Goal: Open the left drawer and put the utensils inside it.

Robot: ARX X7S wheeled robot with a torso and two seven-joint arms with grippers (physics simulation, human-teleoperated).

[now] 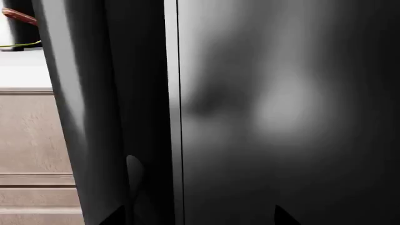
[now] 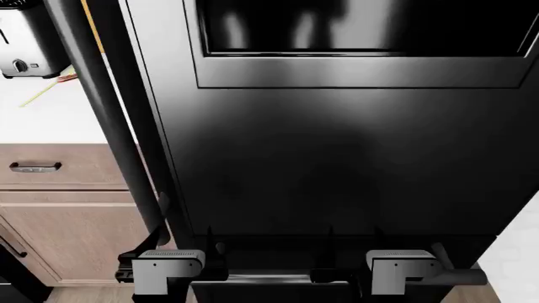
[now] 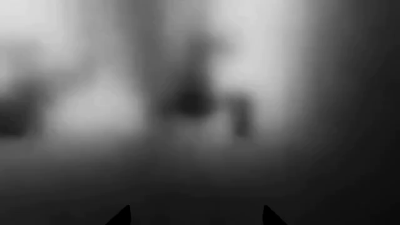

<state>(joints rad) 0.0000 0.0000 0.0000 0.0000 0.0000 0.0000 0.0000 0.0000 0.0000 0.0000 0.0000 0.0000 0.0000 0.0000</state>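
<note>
Head view, appliance: a tall glossy black appliance front (image 2: 337,164) fills most of the frame, with a long dark vertical bar handle (image 2: 105,126) down its left edge.
Head view, arms: both arms sit low at the near edge, each showing a grey boxy wrist housing and dark, spread fingers, the left gripper (image 2: 168,268) near the foot of the bar handle and the right gripper (image 2: 404,268) further right, both pointed at the black front.
Head view, left drawer: the shallow light-brown wood drawer front (image 2: 76,167) with its dark metal bar handle (image 2: 35,166) sits shut at far left, under the white countertop (image 2: 50,120).
Head view, utensils: a slim pale-yellow spatula (image 2: 42,93) lies on that counter beside a silver toaster (image 2: 25,44); a reddish bit next to it is too small to name.
Left wrist view: the black front is very close; the counter edge and wood fronts show at one side, with the pale spatula handle (image 1: 22,45) and a reddish-brown knife handle (image 1: 20,17). Two dark fingertip points appear spread apart.
Right wrist view: a blurred grey reflection only; two dark fingertip points (image 3: 122,215) stand apart.
</note>
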